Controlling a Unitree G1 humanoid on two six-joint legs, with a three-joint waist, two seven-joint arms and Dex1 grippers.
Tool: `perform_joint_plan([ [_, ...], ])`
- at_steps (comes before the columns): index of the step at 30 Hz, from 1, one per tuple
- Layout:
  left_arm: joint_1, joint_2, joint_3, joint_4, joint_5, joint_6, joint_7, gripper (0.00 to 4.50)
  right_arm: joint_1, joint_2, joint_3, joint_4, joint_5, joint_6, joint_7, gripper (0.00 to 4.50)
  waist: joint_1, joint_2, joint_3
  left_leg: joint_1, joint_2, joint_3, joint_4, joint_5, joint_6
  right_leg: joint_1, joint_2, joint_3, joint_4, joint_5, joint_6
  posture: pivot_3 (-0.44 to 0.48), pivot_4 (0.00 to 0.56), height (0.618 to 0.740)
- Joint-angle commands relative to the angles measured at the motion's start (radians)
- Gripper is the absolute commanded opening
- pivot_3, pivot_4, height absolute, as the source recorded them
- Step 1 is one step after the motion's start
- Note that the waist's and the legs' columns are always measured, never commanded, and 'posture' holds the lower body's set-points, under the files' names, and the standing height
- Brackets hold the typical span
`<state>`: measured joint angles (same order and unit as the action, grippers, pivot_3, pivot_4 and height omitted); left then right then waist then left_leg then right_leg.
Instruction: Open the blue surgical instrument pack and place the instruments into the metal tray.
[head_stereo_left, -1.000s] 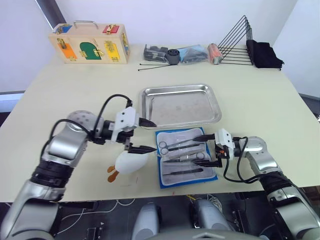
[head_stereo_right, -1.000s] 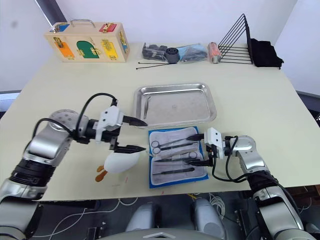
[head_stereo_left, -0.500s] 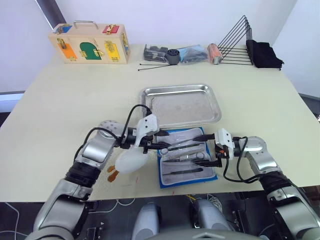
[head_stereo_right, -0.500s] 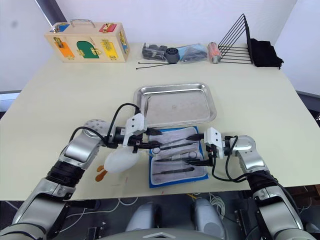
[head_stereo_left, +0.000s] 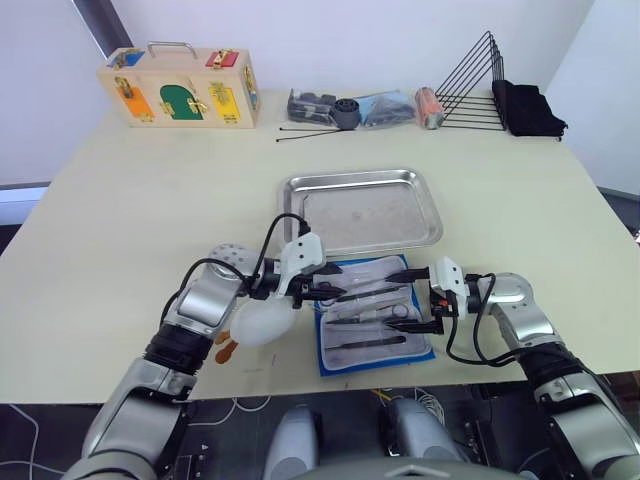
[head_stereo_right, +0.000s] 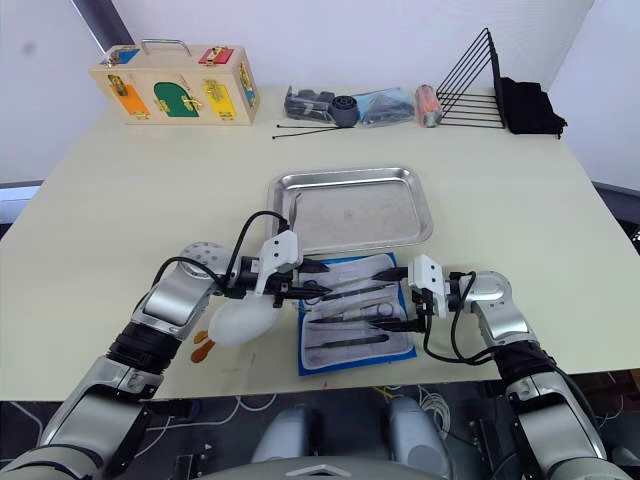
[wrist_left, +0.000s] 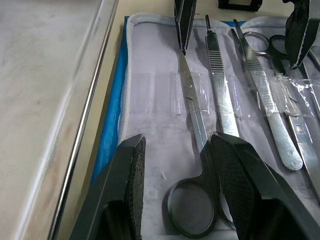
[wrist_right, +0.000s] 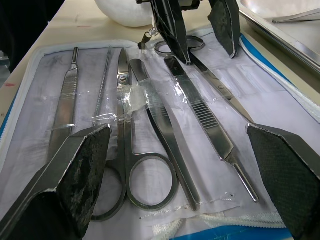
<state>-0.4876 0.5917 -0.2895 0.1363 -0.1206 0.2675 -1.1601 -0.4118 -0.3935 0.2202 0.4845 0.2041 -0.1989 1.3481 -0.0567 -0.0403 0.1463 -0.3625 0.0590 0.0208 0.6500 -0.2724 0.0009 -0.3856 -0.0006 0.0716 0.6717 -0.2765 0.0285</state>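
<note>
The blue surgical instrument pack (head_stereo_left: 345, 362) lies open near the table's front edge, pale lining up. Several instruments (wrist_right: 150, 125) lie side by side under its clear strips: scissors, forceps and flat handles. My left gripper (head_stereo_left: 335, 285) is open at the pack's left end, its fingers (wrist_left: 125, 200) on either side of a pair of scissors (wrist_left: 192, 150). At the pack's right end my right gripper (head_stereo_left: 408, 300) stands wide open, its fingers (wrist_right: 75, 170) spanning the instruments' ring handles. Just behind the pack sits the metal tray (head_stereo_left: 428, 222), with one slim instrument (head_stereo_left: 303, 212) at its left side.
A white toy (head_stereo_left: 258, 325) with orange feet lies under my left forearm. Along the back edge stand a wooden latch box (head_stereo_left: 180, 88), a bag of dark parts (head_stereo_left: 350, 108), two thin black rods (head_stereo_left: 320, 132), a wire rack (head_stereo_left: 475, 85) and black cloth (head_stereo_left: 530, 108).
My left gripper has moved right, from beside the white toy to the pack's left end, and come down around the scissors. The right gripper has stayed put.
</note>
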Motion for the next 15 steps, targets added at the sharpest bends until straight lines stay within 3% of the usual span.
perform_joint_plan([
  [1, -0.007, -0.003, -0.012, -0.009, 0.017, 0.023, 0.008, 1.96, 0.052, -0.001, 0.062, 0.072, -0.078, 0.036, -0.021, 4.50, 0.000, 0.000, 0.000, 0.000, 0.000, 0.000, 0.000, 0.000, 0.000, 0.000, 0.000, 0.000, 0.000, 0.000, 0.000, 0.000, 0.150, 0.740],
  [4, -0.003, 0.002, -0.016, -0.019, 0.007, 0.045, -0.012, 1.15, 0.051, 0.000, 0.063, 0.073, -0.078, 0.036, -0.021, 4.50, 0.000, 0.000, 0.000, 0.001, 0.000, 0.000, 0.000, 0.000, 0.000, 0.001, 0.000, 0.000, 0.000, 0.000, 0.000, 0.000, 0.150, 0.740],
  [6, 0.004, 0.007, -0.018, -0.033, 0.001, 0.053, -0.024, 0.14, 0.051, 0.000, 0.063, 0.074, -0.077, 0.037, -0.021, 4.50, 0.000, 0.000, 0.000, 0.001, 0.000, 0.000, 0.000, 0.000, 0.000, 0.001, 0.000, 0.000, 0.000, 0.000, 0.000, 0.000, 0.150, 0.740],
  [15, -0.013, 0.020, -0.026, -0.103, -0.016, 0.106, -0.053, 0.06, 0.050, 0.006, 0.065, 0.076, -0.077, 0.038, -0.021, 4.50, -0.001, 0.000, 0.000, 0.001, 0.000, -0.001, 0.000, 0.000, 0.000, 0.001, 0.000, 0.000, 0.000, 0.000, 0.000, 0.000, 0.150, 0.740],
])
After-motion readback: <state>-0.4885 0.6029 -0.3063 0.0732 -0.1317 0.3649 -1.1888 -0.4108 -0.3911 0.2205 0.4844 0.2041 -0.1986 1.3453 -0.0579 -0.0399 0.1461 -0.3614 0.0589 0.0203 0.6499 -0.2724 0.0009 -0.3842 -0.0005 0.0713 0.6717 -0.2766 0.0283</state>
